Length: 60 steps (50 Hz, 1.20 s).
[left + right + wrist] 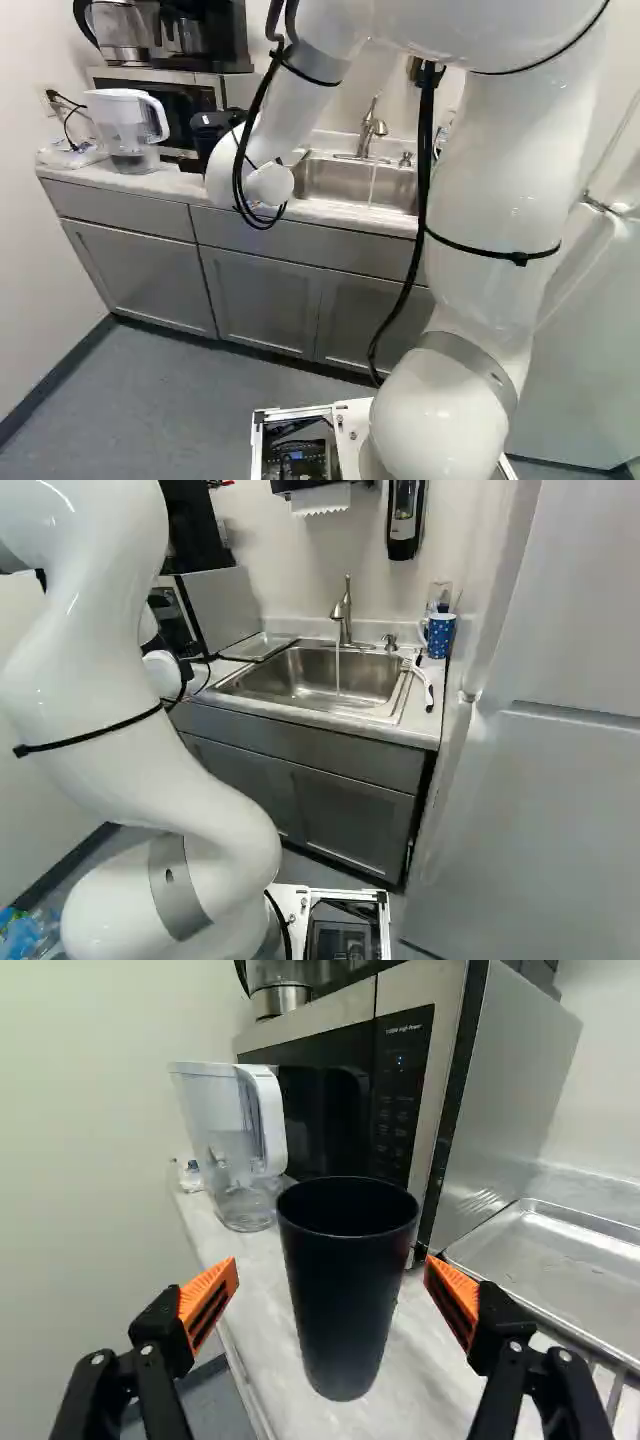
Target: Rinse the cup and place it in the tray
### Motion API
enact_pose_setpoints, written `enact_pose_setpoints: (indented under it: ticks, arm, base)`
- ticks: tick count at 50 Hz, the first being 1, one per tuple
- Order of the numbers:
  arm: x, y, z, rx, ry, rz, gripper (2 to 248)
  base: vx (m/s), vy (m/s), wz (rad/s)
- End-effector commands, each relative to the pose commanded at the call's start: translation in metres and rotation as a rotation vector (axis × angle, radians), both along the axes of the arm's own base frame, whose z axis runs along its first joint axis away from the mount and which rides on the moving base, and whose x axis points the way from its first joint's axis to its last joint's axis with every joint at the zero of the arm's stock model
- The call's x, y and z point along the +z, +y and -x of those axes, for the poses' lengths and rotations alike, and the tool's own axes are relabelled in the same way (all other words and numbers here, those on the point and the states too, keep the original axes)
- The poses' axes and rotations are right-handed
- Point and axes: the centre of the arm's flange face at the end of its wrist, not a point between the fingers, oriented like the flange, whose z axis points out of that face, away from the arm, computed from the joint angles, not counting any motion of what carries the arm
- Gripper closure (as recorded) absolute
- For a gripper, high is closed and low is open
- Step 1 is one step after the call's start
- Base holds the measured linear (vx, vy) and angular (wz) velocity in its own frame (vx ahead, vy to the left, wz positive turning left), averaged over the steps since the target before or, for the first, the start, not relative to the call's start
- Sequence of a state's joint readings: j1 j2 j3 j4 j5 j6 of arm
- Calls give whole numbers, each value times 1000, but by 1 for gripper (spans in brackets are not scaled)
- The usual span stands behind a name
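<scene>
In the left base view my wrist hides most of the gripper; a dark shape beside it may be cup or gripper, I cannot tell. In the wrist view the gripper [331, 1272] stands open, its orange pads wide apart. The black cup [345, 1300] is upright on the counter, ahead of the gripper and in line with the gap, with no pad seen touching it. Beside it, right of the microwave, lies the metal tray [575, 1250], also at the sink's left in the right base view [258, 647]. Water runs from the faucet [345, 615] into the sink [300, 695].
A clear pitcher [235, 1145] stands behind the cup, close to the microwave [400, 1090]. The counter's front edge runs past the cup. Right of the sink are a white-handled brush [426, 690] and a blue dotted mug [440, 635]. A tall white door [540, 780] stands farther right.
</scene>
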State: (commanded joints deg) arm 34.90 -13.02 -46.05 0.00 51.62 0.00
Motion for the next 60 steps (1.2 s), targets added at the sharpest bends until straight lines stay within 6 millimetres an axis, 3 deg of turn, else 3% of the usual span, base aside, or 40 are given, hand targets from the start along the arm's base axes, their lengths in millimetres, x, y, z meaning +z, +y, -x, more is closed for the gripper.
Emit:
enact_pose_setpoints:
  ticks: [11, 12, 16, 17, 22, 23, 27, 28, 42, 60]
  arm:
    - [-2, 0, 0, 0, 3, 2, 3]
    - [-2, 0, 0, 0, 3, 2, 31]
    - [-2, 0, 0, 0, 3, 2, 31]
    - [-2, 0, 0, 0, 3, 2, 70]
    - [-2, 0, 0, 0, 3, 2, 70]
    - [-2, 0, 0, 0, 3, 2, 108]
    - [-2, 0, 0, 0, 3, 2, 108]
    - [-2, 0, 0, 0, 3, 2, 129]
    - [7, -3, 1, -5, -10, -7, 129]
    - [27, -31, 9, -40, -37, -25, 129]
  base:
    - [0, 0, 0]
    - [0, 0, 0]
    - [0, 0, 0]
    - [0, 0, 0]
    - [0, 0, 0]
    - [0, 0, 0]
    - [0, 0, 0]
    - [0, 0, 0]
    - [0, 0, 0]
    - [0, 0, 0]
